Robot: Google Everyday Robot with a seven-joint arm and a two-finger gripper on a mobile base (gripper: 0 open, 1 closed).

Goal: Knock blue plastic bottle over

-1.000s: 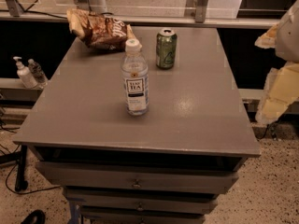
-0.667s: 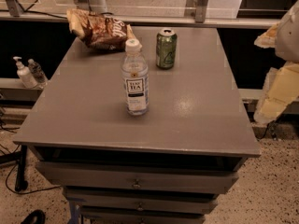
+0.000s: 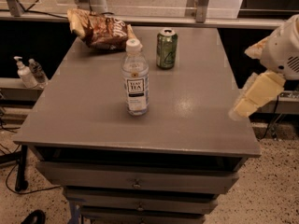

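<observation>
Grey table fills my view. Gripper at 3 o'clock of bottle, off table edge, well apart; jaws open. Chip bag at 11 o'clock. Blue plastic bottle upright mid-table; likely light, slick, tippy, so I'd push near cap. Green can at 1 o'clock.

Green can, probably chip bag, on table.

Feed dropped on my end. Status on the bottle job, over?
Gripper off the table, right side, touching nothing. Blue plastic bottle upright, mid-table. Nothing between them; green can behind bottle.
</observation>
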